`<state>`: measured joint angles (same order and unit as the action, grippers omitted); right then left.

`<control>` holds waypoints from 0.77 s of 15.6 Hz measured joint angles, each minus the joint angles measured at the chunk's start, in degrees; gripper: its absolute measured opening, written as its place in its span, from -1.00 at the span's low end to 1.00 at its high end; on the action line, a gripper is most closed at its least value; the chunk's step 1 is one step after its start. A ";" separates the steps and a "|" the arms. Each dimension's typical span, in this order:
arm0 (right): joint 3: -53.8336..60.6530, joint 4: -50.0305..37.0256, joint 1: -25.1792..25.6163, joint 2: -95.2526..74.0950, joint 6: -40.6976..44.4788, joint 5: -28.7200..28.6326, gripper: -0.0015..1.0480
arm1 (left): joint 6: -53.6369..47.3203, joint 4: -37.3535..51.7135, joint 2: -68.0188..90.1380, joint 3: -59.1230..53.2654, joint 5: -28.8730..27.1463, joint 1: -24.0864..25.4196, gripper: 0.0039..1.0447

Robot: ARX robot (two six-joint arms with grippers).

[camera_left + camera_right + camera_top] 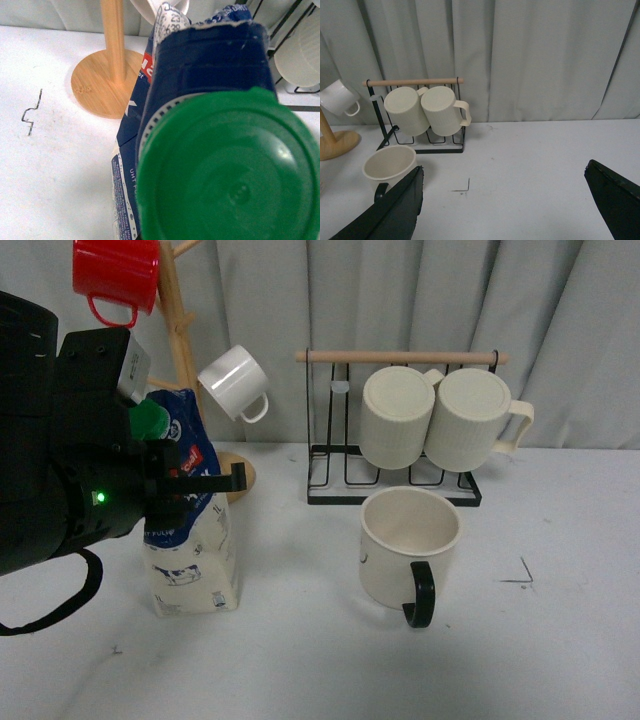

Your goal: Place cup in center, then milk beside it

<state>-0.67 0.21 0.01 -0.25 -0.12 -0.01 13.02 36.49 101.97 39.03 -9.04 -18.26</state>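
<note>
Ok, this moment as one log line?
cup: upright, table centre | milk: upright, left of cup, apart | left claw: at milk's top, grip unclear | right claw: open, empty

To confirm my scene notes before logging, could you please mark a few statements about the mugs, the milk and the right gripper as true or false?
The cup stands upright on the table. True.
The red mug sits on the table. False: it hangs on the wooden tree.
Two ribbed mugs hang on the black rack. True.
The right gripper holds the cup. False: its fingers are spread, empty.
The milk is uncapped. False: its green cap is on.
</note>
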 joint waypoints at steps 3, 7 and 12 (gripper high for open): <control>0.00 0.00 0.00 0.00 0.00 0.00 0.87 | 0.09 -1.99 -1.49 0.31 0.07 -3.02 -0.97; 0.00 0.00 0.00 0.00 0.00 0.00 0.87 | 0.09 -2.49 -1.05 3.91 -0.39 -6.29 -0.97; 0.00 0.00 0.00 0.00 0.00 0.00 0.87 | 0.07 -1.75 4.13 6.88 -3.23 -8.66 -0.97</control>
<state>-0.67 0.21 0.01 -0.25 -0.12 -0.01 13.08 34.74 106.10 45.91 -12.27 -26.92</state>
